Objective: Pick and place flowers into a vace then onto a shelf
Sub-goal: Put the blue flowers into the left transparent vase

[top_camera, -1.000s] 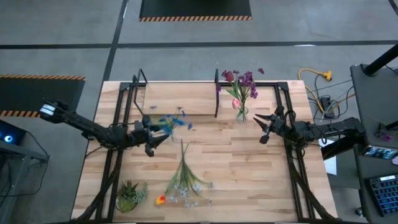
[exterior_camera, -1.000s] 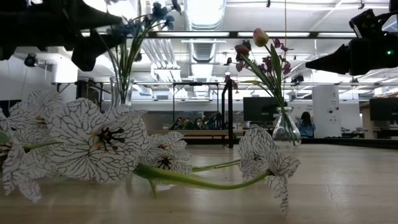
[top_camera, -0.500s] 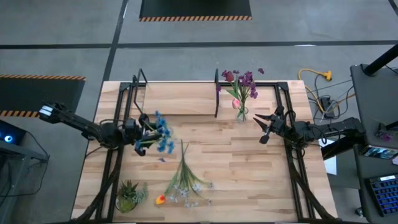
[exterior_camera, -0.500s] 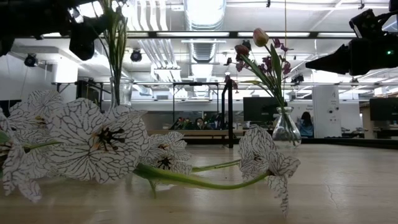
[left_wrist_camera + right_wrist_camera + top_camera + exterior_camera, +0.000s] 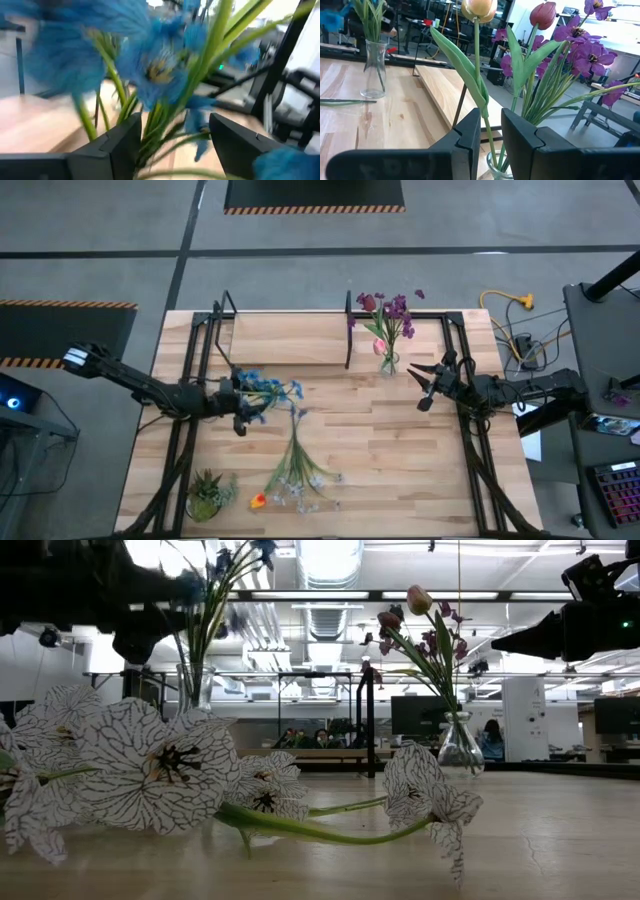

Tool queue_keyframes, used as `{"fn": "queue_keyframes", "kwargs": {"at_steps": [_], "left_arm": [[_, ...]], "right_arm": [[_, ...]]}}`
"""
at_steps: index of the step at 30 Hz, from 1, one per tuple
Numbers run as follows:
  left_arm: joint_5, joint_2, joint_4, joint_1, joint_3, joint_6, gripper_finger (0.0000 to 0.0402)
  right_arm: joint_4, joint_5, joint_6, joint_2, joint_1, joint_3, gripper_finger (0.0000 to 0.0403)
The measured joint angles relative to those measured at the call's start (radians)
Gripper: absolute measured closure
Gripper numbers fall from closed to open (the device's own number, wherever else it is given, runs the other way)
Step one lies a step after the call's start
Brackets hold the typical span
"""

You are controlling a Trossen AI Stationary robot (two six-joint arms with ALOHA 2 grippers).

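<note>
Blue flowers (image 5: 268,392): a small bunch, fuzzy blue blooms on thin green stems. In the left wrist view the stems (image 5: 160,112) pass between my left gripper's two fingers (image 5: 117,142), blooms blurred just ahead of them.

Left gripper (image 5: 238,402): partly open, fingers either side of the blue bunch's stems. In the low view the stems stand in a clear glass vase (image 5: 192,690) below the gripper; whether the fingers press the vase neck or only the stems, I cannot tell. Bunch runs roughly upright, blooms fanning out ahead of the gripper toward the tabletop's (image 5: 400,450) middle.

Loose flowers (image 5: 292,470) lie flat on the tabletop, ahead of the left gripper and off to its near-edge side: white veined blooms plus one orange-yellow, long axis running from the blooms near the front edge up toward the gripper.

Right gripper (image 5: 424,383): fingers nearly together, nothing between them, hovering just beside the second vase (image 5: 387,361) of purple and pink flowers (image 5: 390,315).

The shelf (image 5: 285,338) lies beyond both grippers, at the far edge.
</note>
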Motion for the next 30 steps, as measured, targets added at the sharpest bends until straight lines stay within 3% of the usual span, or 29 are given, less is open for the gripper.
{"fn": "queue_keyframes", "kwargs": {"at_steps": [6,20,24,30], "left_arm": [[0.000,0.034,-0.070,0.000,0.000,-0.001,0.0186],[-0.001,-0.043,-0.229,0.000,0.002,-0.001,0.0186],[0.000,-0.084,-0.496,-0.001,0.091,-0.041,0.0186],[-0.001,-0.076,-1.022,0.000,0.361,-0.140,0.0186]], "right_arm": [[0.000,0.000,0.001,0.000,0.000,0.000,0.0335],[-0.004,0.000,0.027,0.000,0.000,0.000,0.0335],[-0.004,0.000,0.027,0.000,0.000,0.000,0.0335],[-0.005,0.000,0.027,0.000,0.000,0.000,0.0335]]}}
